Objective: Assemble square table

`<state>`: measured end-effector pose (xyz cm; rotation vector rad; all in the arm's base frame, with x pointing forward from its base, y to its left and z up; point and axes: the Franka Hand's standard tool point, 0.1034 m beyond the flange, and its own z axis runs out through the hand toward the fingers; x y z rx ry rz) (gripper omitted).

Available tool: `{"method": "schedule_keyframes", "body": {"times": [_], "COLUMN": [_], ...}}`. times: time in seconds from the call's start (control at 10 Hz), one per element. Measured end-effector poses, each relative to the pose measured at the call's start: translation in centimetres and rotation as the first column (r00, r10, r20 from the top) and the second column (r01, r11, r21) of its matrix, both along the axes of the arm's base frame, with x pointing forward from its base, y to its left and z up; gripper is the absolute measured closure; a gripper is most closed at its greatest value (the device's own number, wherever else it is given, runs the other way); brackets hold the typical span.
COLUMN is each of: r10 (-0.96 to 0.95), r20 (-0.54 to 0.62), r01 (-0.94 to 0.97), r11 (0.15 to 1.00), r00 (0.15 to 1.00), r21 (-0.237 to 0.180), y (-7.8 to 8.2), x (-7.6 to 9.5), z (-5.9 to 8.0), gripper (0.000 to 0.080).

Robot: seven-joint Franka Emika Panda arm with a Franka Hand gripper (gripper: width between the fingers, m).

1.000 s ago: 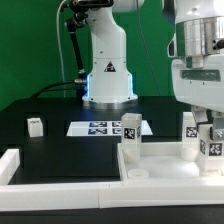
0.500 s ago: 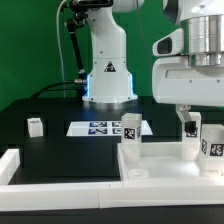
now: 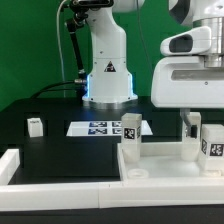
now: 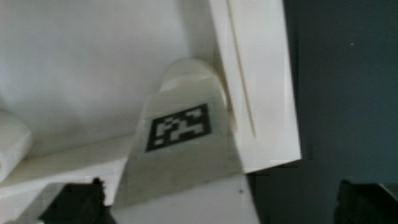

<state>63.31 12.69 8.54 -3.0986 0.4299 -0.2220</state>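
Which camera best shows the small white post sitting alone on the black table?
The exterior view: the small white post sits there whole, alone at that view's left. The wrist view misses it entirely, showing a different tagged post close up.

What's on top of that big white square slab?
On the slab stand three upright legs: the left leg post near the exterior view's centre, the middle leg post and right leg post below the open claw. The slab's right end is out of frame.
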Motion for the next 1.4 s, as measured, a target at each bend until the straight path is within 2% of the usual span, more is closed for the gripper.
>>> {"method": "schedule_keyframes", "body": {"times": [0.1, 0.2, 0.3, 0.4, 0.5, 0.7, 0.9, 1.0, 1.1, 1.2, 1.3, 1.4], "r10": [-0.015, -0.015, -0.045, -0.154, -0.262, -0.54, -0.837, -0.907, -0.944, -0.96, -0.961, -0.955], "r20": [0.0, 0.0, -0.002, -0.002, -0.003, -0.01, -0.11, -0.166, -0.183, -0.187, -0.186, -0.182], "r01": [0.015, 0.015, 0.045, 0.154, 0.262, 0.54, 0.843, 0.92, 0.958, 0.974, 0.974, 0.968], "r11": [1.0, 1.0, 0.999, 0.988, 0.964, 0.84, 0.527, 0.369, 0.255, 0.184, 0.18, 0.209], "r00": [1.0, 1.0, 0.999, 0.988, 0.965, 0.842, 0.537, 0.387, 0.276, 0.207, 0.203, 0.232], "r21": [0.002, 0.002, 0.005, 0.018, 0.031, 0.062, 0.105, 0.13, 0.132, 0.136, 0.135, 0.136], "y": [0.0, -0.1, -0.2, -0.4, -0.7, -1.2, -0.8, -0.7, -0.3, 0.0, -0.1, -0.1], "x": [0.0, 0.0, -0.1, -0.1, 0.0, 0.0, -0.5, -0.5, -0.6, -0.7, -0.6, -0.7], "z": [0.0, 0.0, -0.1, -0.1, -0.2, -0.3, -0.4, -0.4, -0.5, -0.5, -0.5, -0.5], "gripper": [0.0257, 0.0457, 0.0457, 0.0504, 0.0504, 0.0504, 0.0504, 0.0504, 0.0504, 0.0504, 0.0504, 0.0447]}}
